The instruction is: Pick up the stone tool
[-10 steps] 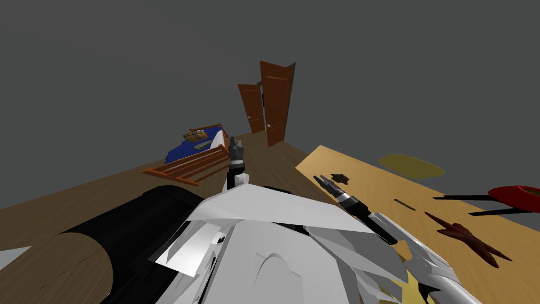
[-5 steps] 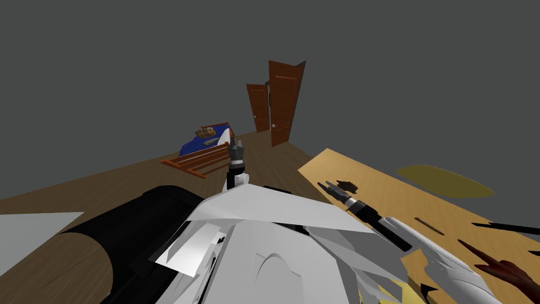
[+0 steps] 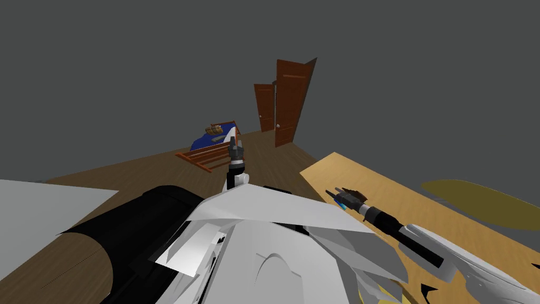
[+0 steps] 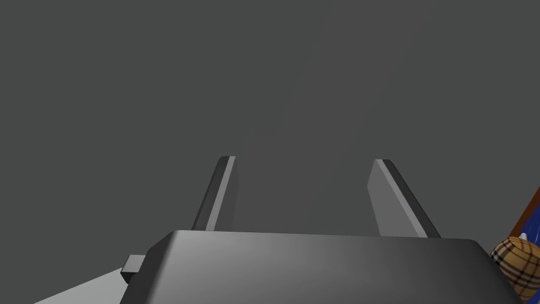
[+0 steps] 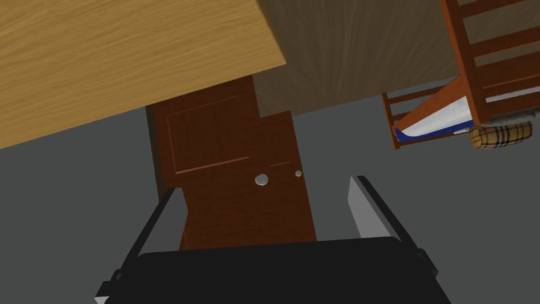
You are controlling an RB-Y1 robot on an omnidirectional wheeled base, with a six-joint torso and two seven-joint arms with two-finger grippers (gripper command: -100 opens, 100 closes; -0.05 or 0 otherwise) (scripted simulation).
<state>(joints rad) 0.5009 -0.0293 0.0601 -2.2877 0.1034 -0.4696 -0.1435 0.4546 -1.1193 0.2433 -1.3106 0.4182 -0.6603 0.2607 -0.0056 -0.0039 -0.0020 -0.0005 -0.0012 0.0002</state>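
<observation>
Hovering near table [image 3: 337, 169] edge: right gripper [image 3: 334, 193], fingers apart, stone tool [image 3: 356, 194] at its two o'clock; shutting now likely grabs air; left gripper [image 4: 304, 160] likewise spread.

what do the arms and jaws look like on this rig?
Right arm: white forearm shell, black wrist tube, light grey collar. Left arm: white link, dark grey wrist. Both sets of jaws: two thin, light grey, flat blades on a dark boxy body. No cables visible.
</observation>
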